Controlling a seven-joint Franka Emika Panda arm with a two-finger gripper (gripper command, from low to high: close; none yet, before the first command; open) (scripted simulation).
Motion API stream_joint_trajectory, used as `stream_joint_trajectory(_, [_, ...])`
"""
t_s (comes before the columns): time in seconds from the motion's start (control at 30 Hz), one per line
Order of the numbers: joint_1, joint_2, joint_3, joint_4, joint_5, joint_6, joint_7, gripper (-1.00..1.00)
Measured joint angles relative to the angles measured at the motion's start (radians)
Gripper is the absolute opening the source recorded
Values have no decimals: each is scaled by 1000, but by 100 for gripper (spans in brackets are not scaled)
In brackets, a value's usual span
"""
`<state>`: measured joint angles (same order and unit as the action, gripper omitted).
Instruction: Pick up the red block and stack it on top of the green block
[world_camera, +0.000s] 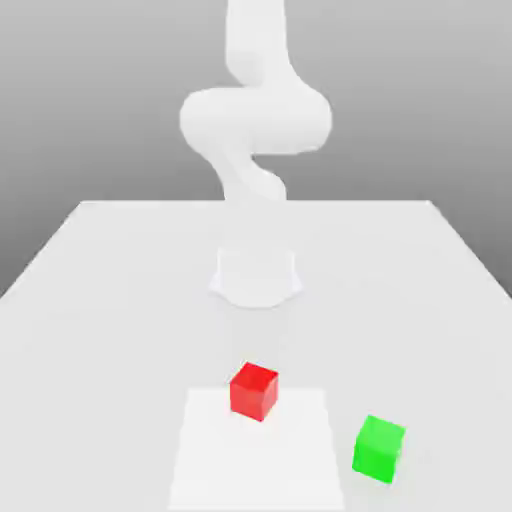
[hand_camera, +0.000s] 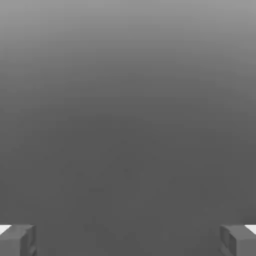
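Exterior view, 12 o'clock at its top: the table (world_camera: 100, 330) offers broad bare room from 8 round to 10 o'clock of the red block. The arm (world_camera: 256, 120) stands toward 12, high over its base, so it should reach out before dropping. The white patch (world_camera: 255, 470) runs toward 6, its far edge meeting the red block. The gripper (hand_camera: 128, 241) has its jaws spread wide in the hand view, nothing between them.

Reaching the red block (world_camera: 254, 392) looks like the step in hand: centre above it, turn to match its skewed sides, descend straight, then squeeze opposite faces. The green block (world_camera: 379, 449) sits toward 4 o'clock, well apart, leaving finger room between; carry high enough to clear its top edges.
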<state>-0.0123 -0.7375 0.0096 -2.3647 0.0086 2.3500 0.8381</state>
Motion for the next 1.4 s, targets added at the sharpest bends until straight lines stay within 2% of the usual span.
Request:
stream_joint_trajectory(0.43, [-70, 405, 76, -402, 35, 314, 261, 0])
stream_joint_trajectory(0.57, [-91, 591, 97, -527, 26, 452, 366, 0])
stream_joint_trajectory(0.77, [-66, 868, 45, -531, -70, 677, 465, 0])
stream_joint_trajectory(0.8, [-51, 904, 28, -526, -75, 707, 469, -100])
stream_joint_trajectory(1.03, [-47, 912, 23, -525, -82, 716, 475, -100])
stream_joint_trajectory(1.3, [-44, 660, 50, -556, 2, 494, 419, -100])
stream_joint_trajectory(1.4, [-15, 666, 83, -495, -17, 438, 475, -100])
